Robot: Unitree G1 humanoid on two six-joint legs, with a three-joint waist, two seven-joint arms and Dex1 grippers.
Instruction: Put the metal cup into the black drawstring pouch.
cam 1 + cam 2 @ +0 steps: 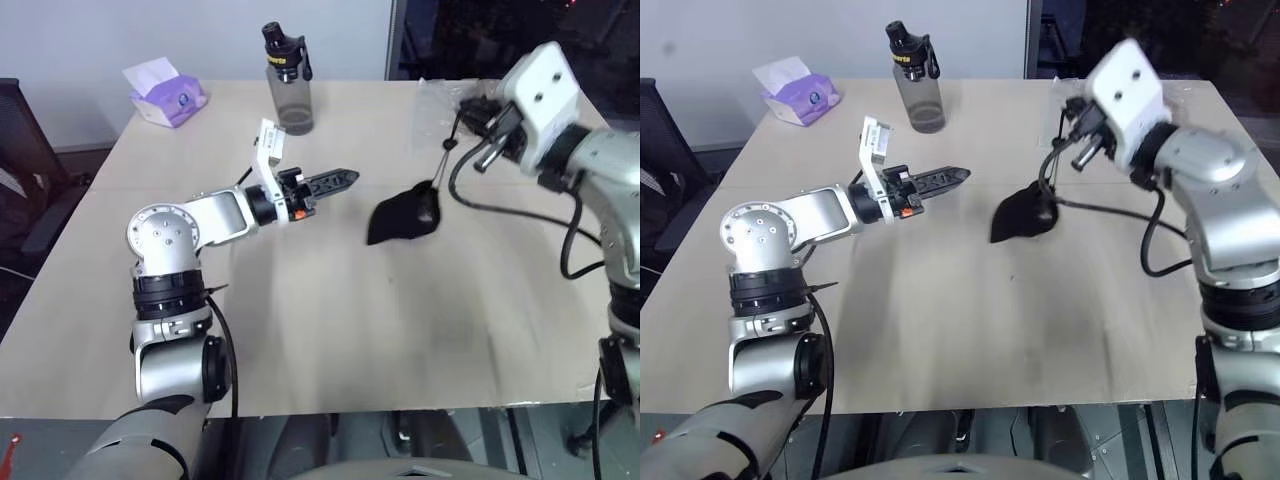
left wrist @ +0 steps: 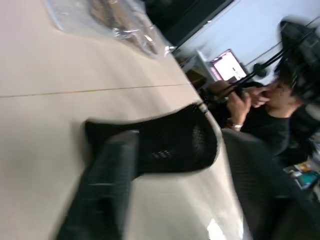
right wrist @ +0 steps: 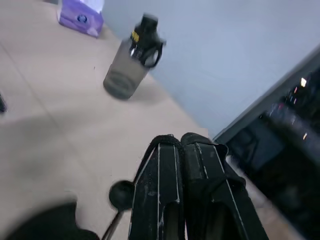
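The black drawstring pouch [image 1: 404,216] hangs above the middle of the table [image 1: 300,320]. Its mouth end is pulled up toward the right by its thin cord [image 1: 441,166]. My right gripper [image 1: 470,110] hangs well above the table to the pouch's upper right, shut on that cord. In the right wrist view the cord loops over its closed fingertips [image 3: 165,150] and a round cord stopper [image 3: 121,193] dangles below. My left gripper [image 1: 345,181] is held level just left of the pouch, pointing at it and holding nothing. The metal cup is out of view.
At the back of the table stand a grey water bottle [image 1: 288,85] with a black cap and a purple tissue box [image 1: 165,92]. A clear plastic bag [image 1: 440,100] lies at the back right, under my right arm. A person [image 2: 270,100] sits beyond the table.
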